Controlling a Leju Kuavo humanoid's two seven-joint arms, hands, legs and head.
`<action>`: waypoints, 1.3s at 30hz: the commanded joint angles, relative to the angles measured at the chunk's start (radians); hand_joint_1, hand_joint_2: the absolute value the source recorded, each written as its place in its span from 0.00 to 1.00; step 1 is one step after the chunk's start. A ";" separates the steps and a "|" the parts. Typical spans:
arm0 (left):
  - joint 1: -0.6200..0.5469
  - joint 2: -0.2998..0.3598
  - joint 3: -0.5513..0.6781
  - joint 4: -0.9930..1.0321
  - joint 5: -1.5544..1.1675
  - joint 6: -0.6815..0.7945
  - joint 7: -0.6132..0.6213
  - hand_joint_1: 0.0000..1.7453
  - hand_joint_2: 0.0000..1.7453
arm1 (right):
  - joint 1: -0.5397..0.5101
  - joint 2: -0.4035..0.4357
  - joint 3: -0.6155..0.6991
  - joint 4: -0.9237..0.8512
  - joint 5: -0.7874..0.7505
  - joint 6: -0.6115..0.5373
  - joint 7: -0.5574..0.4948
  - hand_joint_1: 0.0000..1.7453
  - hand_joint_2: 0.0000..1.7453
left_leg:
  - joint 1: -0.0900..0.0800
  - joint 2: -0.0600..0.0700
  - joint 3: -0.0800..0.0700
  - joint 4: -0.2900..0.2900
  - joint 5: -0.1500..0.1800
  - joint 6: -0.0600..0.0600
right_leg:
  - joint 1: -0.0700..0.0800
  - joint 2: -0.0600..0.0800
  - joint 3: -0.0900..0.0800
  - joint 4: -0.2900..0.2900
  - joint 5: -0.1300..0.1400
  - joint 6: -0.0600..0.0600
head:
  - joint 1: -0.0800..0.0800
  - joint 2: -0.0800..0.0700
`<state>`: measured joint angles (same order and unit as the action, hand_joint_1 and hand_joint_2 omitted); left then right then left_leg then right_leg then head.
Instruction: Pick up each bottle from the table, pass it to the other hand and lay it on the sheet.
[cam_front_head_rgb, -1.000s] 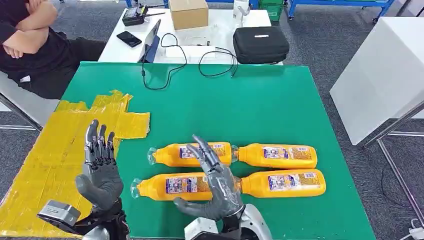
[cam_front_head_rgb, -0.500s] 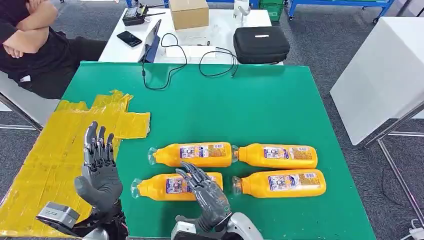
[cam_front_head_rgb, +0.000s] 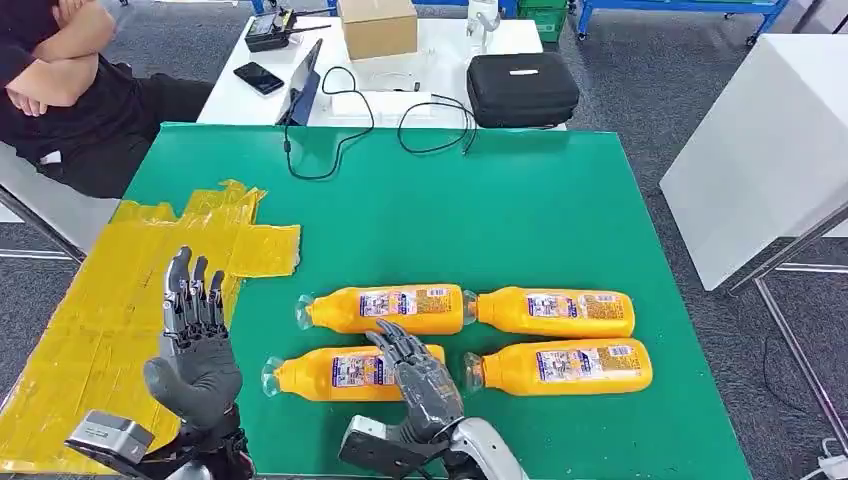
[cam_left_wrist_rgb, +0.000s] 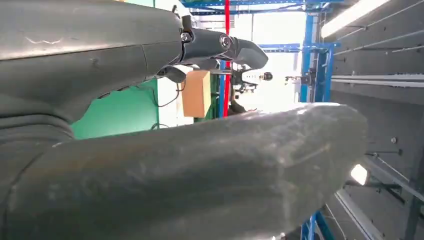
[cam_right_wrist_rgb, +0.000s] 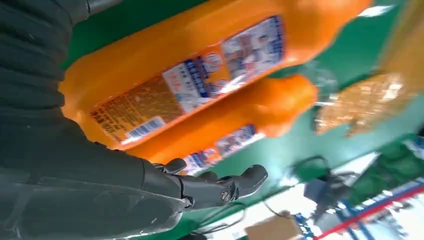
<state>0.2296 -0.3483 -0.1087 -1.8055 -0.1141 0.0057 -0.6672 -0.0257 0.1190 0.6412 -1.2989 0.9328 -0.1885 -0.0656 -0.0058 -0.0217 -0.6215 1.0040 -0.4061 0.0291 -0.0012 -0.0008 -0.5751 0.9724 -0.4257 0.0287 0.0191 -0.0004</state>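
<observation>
Right hand (cam_front_head_rgb: 418, 385), fingers spread, lies over the near-left bottle (cam_front_head_rgb: 345, 373); left hand (cam_front_head_rgb: 193, 345) spread, upright above the sheet (cam_front_head_rgb: 100, 310). Four bottles crowd close.

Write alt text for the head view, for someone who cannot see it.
Four orange bottles lie in two rows on a green table; the robot's right hand reaches over the near-left bottle. Its left hand is raised, fingers apart, above a yellow sheet at the table's left.
</observation>
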 joint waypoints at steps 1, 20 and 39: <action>0.007 0.017 0.016 0.004 0.007 -0.021 0.013 0.00 0.00 | -0.096 0.014 -0.051 0.207 0.085 0.006 0.076 0.00 1.00 | 0.000 0.003 0.003 -0.001 -0.001 -0.001 | 0.000 0.002 0.003 -0.001 0.000 0.000 | 0.000 0.000; -0.003 0.016 0.024 0.017 0.016 -0.040 0.021 0.00 0.00 | -0.193 0.034 -0.012 0.423 0.134 0.053 0.115 0.00 1.00 | 0.001 0.002 0.006 -0.001 -0.001 -0.002 | 0.000 0.000 0.006 -0.001 -0.001 0.000 | 0.000 0.000; -0.035 0.034 0.017 0.045 0.043 -0.063 0.011 0.00 0.00 | -0.281 0.008 0.095 0.623 0.065 0.193 0.033 1.00 1.00 | 0.001 0.004 0.016 -0.002 -0.002 -0.003 | 0.001 0.000 0.006 -0.003 -0.001 -0.001 | 0.000 0.000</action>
<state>0.2321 -0.3475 -0.1019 -1.8132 -0.0824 -0.0519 -0.6515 -0.2884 0.1591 0.6550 -0.8640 1.0254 -0.0473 -0.0161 -0.0053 -0.0163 -0.6063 1.0036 -0.4119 0.0260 -0.0012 0.0023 -0.5740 0.9715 -0.4276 0.0269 0.0191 -0.0004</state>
